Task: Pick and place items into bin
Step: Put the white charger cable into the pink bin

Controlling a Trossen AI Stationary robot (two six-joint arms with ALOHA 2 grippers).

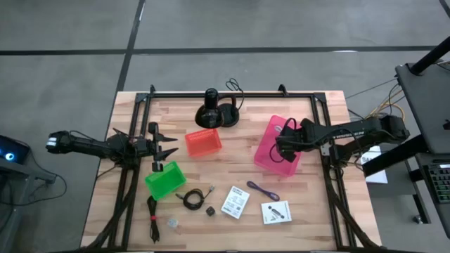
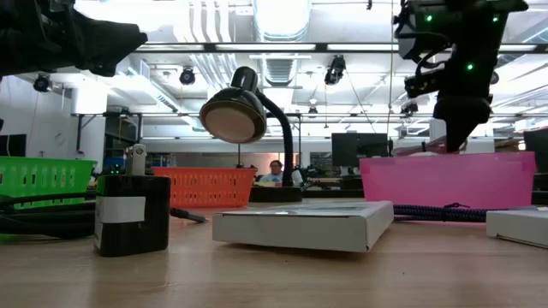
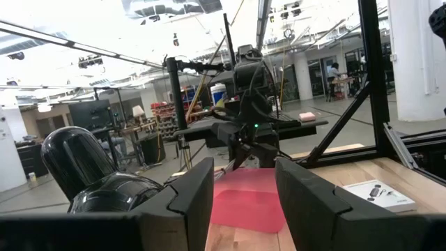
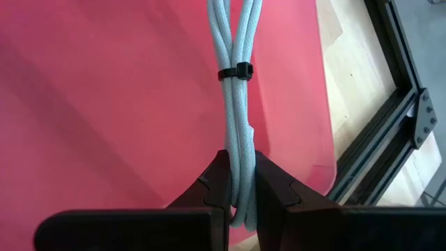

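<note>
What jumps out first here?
The right gripper, shut on a bundled pale cable, hangs over the pink bin at the table's right. Left of it sit an orange bin and a green bin, with the left gripper open between them.

Wooden bench (image 1: 309,218) at frame centre, bearing: black lamp (image 1: 214,112) at upper middle; orange bin (image 1: 203,143) just below; pink bin (image 1: 271,144) at right; green bin (image 1: 166,179) at left. Along lower edge: black coiled cable (image 1: 191,199), tiny black cube (image 1: 209,210), two white printed cards (image 1: 235,202), purple strap (image 1: 263,190), small clear piece (image 1: 172,223).
</note>
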